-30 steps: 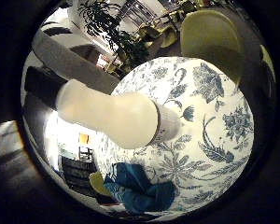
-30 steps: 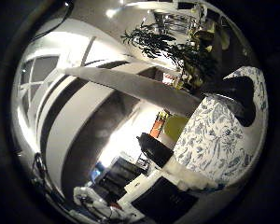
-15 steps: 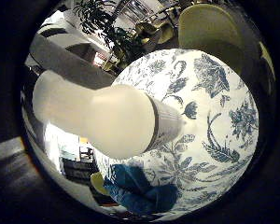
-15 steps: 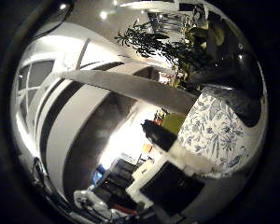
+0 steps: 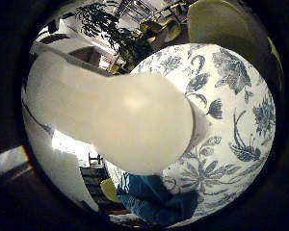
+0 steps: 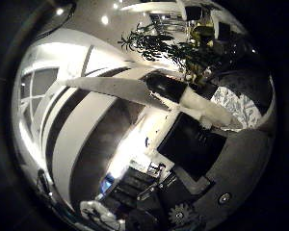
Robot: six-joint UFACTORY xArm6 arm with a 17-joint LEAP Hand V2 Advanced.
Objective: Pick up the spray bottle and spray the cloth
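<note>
Spray bottle [image 5: 120, 125] close against palm, blue cloth [image 5: 154, 199] on floral table [image 5: 236, 120] in little-finger view only; fingers' state indiscernible.

Thumb-side palm view: you see the hand [image 6: 207, 192] as a dark grey, smooth-surfaced body curving along the frame edge. Note the small round silver screw head set into it, a toothed grey gear below that, and black angular blocks with narrow white edging. Little-finger-side palm view: you see no identifiable part of the robot's own body.
</note>
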